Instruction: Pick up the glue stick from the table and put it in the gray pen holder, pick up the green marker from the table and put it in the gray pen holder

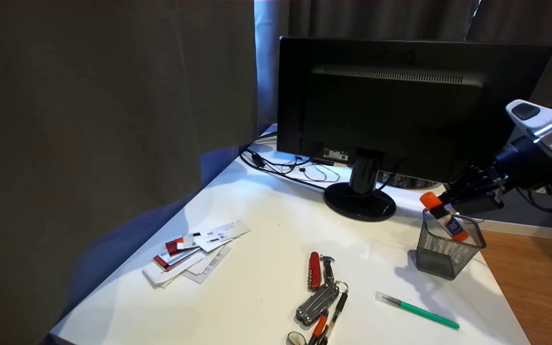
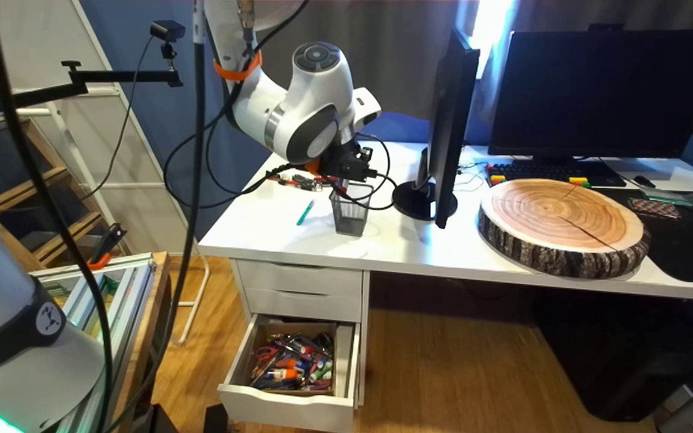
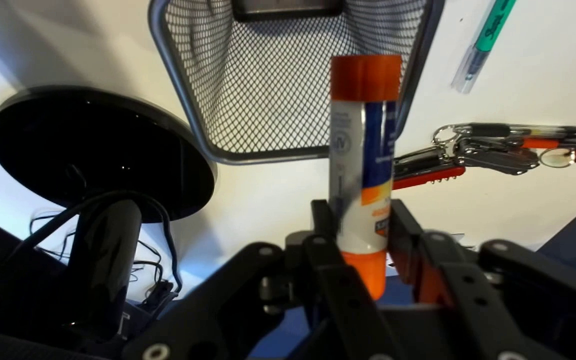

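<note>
Mind the glue stick (image 3: 360, 145), pinched in the claw (image 3: 362, 217) and leaning just at the top of the gray pen holder (image 1: 441, 258). Tip it straighter, ease it well down inside without a bump, then let go softly.

Robot base (image 2: 21, 367) reads “MIKA” (part.), grn marker (image 3: 490, 32) “Sharpie”.

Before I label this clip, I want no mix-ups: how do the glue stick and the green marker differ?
The glue stick is held tilted in the gripper; the green marker lies flat on the table. The glue stick is stubby with orange ends; the green marker is slim, green, with a clear end. Both are straight sticks.
</note>
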`<state>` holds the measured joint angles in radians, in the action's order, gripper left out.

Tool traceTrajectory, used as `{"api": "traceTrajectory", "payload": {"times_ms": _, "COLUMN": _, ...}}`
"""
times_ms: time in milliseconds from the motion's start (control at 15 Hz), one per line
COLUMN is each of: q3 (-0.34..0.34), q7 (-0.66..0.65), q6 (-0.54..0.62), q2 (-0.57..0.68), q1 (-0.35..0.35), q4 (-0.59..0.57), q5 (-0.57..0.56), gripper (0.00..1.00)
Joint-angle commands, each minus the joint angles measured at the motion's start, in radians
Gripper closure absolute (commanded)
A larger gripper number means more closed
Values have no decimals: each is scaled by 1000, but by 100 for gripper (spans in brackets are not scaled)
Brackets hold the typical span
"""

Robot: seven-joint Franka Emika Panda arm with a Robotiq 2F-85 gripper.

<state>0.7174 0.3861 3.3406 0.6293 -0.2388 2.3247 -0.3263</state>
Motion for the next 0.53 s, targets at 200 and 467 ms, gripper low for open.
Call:
{"api": "traceTrajectory", "payload": {"times_ms": 200, "q3": -26, "q7": -41, "q6": 26, "q2": 40, "q1": 20, "q4": -25, "q5": -50, "gripper": 92}}
{"api": "traceTrajectory", "payload": {"times_ms": 467, "q3": -33, "q7": -43, "q6": 28, "q2": 41, "q1": 23, "q4": -24, "q5": -51, "gripper": 37}}
